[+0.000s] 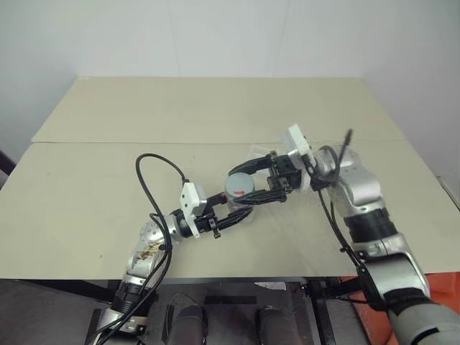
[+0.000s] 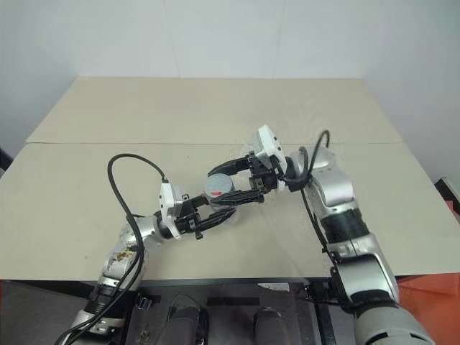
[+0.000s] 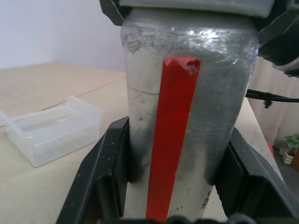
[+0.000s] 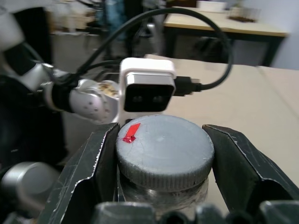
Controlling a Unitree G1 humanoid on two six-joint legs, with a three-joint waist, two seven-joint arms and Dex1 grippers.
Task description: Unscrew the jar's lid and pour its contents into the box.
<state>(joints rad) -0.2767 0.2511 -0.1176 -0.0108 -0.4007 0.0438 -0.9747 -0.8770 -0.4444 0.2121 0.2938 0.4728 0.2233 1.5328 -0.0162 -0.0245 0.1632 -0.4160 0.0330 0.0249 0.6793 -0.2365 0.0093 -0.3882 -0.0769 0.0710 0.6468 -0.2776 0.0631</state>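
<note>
Two grippers meet over the middle of my beige table [image 1: 86, 194], both clamped on one thing. My left gripper [image 1: 233, 215] is closed around the body of the single narrow silvery cylindrical jar [image 3: 187, 116], held up off the tabletop; one red strip [image 3: 173, 140] runs along its side. My right gripper [image 4: 163, 158] is closed on the one round grey ribbed screw lid [image 4: 164, 151], still seated on the jar, with a small red mark [image 4: 131, 132] near its edge. I count one small clear plastic rectangular box [image 3: 51, 128], resting on the table well apart from the jar. The jar's base is cut off in my left wrist view, its contents are hidden, and I can read no writing anywhere.
</note>
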